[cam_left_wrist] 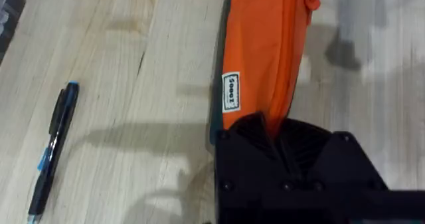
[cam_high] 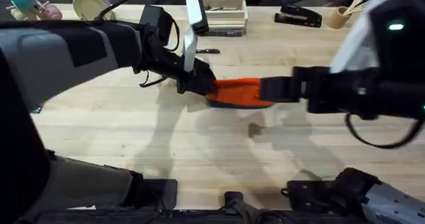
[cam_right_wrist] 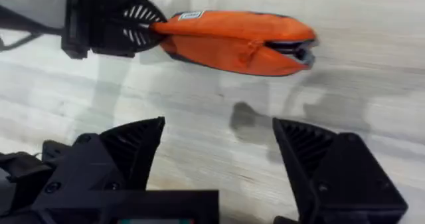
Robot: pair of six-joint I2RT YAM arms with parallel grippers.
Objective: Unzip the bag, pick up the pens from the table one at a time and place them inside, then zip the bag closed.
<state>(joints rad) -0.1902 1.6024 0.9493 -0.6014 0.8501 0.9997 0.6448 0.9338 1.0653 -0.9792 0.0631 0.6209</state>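
Where pinched, soft orange bag [cam_right_wrist: 232, 41], puckered.

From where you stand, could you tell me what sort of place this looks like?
Probably an office-style workbench: a wooden table with a stapler, a pen and an orange bag.

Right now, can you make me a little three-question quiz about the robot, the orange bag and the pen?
1. True or false: the left pincer is pinching one end of the orange bag.
2. Is the right pincer A) open and holding nothing, or B) shut on the pen?
3. Fill in: the pen lies on the ____, not in the bag.

Key: 1 true; 2 A; 3 table.
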